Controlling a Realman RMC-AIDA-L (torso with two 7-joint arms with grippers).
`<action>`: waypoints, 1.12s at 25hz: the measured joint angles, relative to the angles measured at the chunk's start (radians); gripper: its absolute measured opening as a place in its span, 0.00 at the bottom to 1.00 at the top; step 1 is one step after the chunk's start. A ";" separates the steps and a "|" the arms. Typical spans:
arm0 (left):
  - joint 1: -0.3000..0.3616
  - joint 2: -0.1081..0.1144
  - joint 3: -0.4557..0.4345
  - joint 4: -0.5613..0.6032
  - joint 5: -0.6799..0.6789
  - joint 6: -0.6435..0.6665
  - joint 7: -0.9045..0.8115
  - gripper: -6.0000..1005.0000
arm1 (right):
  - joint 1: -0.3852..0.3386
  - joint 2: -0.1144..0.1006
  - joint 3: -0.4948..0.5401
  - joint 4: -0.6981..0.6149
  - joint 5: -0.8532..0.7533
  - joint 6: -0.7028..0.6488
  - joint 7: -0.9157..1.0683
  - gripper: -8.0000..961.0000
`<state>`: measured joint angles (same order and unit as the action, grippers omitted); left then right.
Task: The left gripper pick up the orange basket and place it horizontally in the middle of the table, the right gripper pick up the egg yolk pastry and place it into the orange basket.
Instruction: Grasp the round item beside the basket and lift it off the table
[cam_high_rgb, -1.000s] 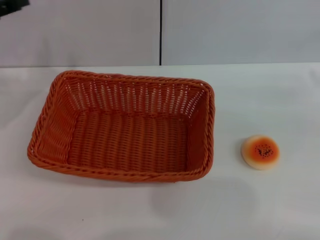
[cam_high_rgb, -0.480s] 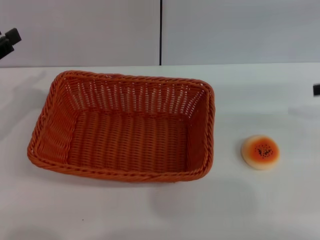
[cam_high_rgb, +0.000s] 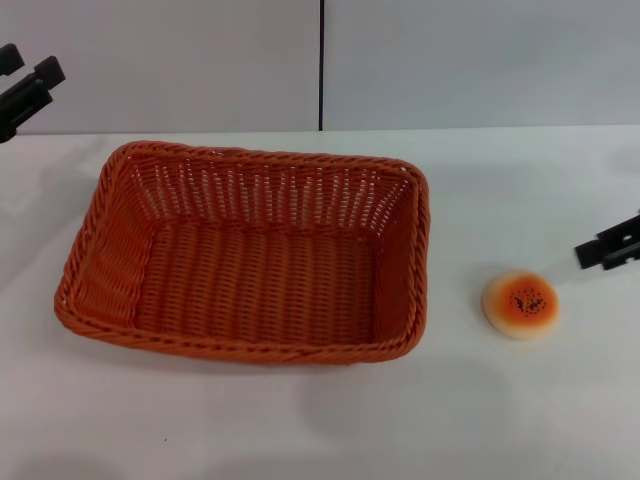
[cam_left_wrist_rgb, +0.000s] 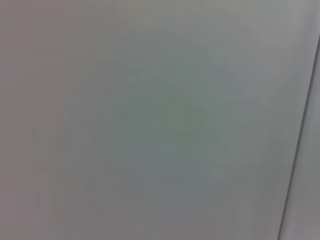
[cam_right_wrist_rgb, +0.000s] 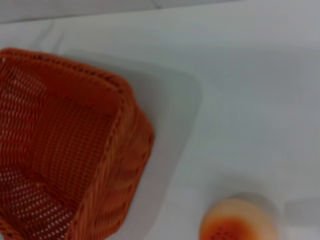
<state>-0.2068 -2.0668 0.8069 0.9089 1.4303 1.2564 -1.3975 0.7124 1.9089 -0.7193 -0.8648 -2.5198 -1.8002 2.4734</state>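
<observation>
Orange basket (cam_high_rgb: 250, 255) sits upright on the white surface (cam_high_rgb: 300, 420), lying crosswise left of centre, with nothing inside. Egg yolk pastry (cam_high_rgb: 521, 304) rests on the surface to its right, well apart from the rim. Left hand (cam_high_rgb: 25, 85) hangs at the far left edge above the back of the surface, fingers spread. Right hand (cam_high_rgb: 608, 245) reaches in from the right edge, just beside the pastry; whether it is spread I cannot tell.

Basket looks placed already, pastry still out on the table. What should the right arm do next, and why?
Probably ease the right gripper down and toward the egg yolk pastry: it sits just beside it at the table's right edge, the orange basket lies empty mid-table, and the left gripper is off at far left.
</observation>
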 joint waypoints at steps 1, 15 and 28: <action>0.000 0.000 0.000 0.000 0.000 0.000 0.000 0.59 | 0.003 0.010 -0.013 0.008 0.000 0.014 -0.002 0.49; -0.007 0.004 -0.003 -0.034 0.001 0.000 0.034 0.59 | 0.030 0.027 -0.089 0.189 -0.012 0.179 -0.017 0.49; 0.006 0.005 0.000 -0.036 0.007 0.006 0.031 0.59 | 0.035 0.026 -0.101 0.250 -0.036 0.293 -0.049 0.48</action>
<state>-0.2008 -2.0616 0.8069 0.8733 1.4374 1.2626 -1.3664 0.7479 1.9348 -0.8207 -0.6145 -2.5560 -1.5074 2.4239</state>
